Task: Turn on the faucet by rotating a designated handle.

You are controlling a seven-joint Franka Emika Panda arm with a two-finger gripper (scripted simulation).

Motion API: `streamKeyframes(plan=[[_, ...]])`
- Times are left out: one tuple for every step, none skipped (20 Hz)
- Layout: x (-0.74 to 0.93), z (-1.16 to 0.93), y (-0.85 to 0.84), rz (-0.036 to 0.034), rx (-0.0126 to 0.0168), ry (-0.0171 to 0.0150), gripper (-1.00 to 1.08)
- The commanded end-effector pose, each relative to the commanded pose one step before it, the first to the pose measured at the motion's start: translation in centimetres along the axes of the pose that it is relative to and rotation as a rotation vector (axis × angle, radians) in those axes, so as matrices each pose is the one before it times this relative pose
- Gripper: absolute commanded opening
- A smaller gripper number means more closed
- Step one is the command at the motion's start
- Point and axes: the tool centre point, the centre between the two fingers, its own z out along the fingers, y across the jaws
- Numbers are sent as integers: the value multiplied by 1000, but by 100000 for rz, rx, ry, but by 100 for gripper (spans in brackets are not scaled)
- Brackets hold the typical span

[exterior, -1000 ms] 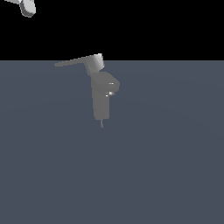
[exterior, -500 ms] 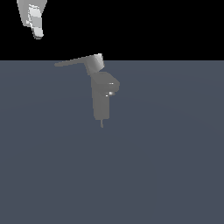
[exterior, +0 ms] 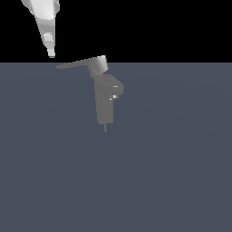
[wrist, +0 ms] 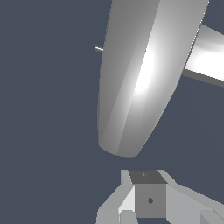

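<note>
The grey faucet (exterior: 105,102) stands upright on the dark floor in the exterior view. Its handle (exterior: 77,64) is a thin flat blade reaching from the blocky cap toward the exterior view's left. My white gripper (exterior: 51,53) hangs just above and a little to the left of the blade's free end, apart from it. Its fingers look pressed together and hold nothing. In the wrist view the handle (wrist: 140,78) is a large shiny rounded blade just ahead of the gripper (wrist: 146,194). Part of the faucet (wrist: 210,59) shows behind the blade.
The flat dark grey floor (exterior: 172,172) spreads around the faucet. A thin pin (exterior: 105,128) sticks out at the faucet's base. Nothing else is in view.
The gripper has come down from the upper left corner and moved right, toward the free end of the handle. The faucet and handle have not moved.
</note>
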Motion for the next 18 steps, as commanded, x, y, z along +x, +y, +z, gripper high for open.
streamKeyframes(plan=[[696,810,-1452,5440,-859,-263,-100],[254,292,-543,1993,-330,-125,-100],[246,280,-524,1921,-318,-122,-100],[237,267,-503,1843,-304,-119,-100],[226,253,-481,1759,-289,-117,-100],[217,238,-458,1672,-274,-115,-100],[205,222,-432,1576,-256,-112,-100],[193,205,-405,1474,-238,-110,-100],[180,188,-375,1365,-220,-105,-100],[165,170,-344,1250,-200,-100,-100],[150,152,-313,1131,-180,-95,-100],[135,134,-280,1012,-159,-90,-100],[120,116,-248,893,-139,-85,-100],[106,98,-217,777,-120,-79,-100],[92,82,-186,665,-102,-72,-100],[75,66,-155,551,-83,-64,-100],[64,53,-126,450,-67,-56,-100],[45,39,-97,339,-50,-44,-100]])
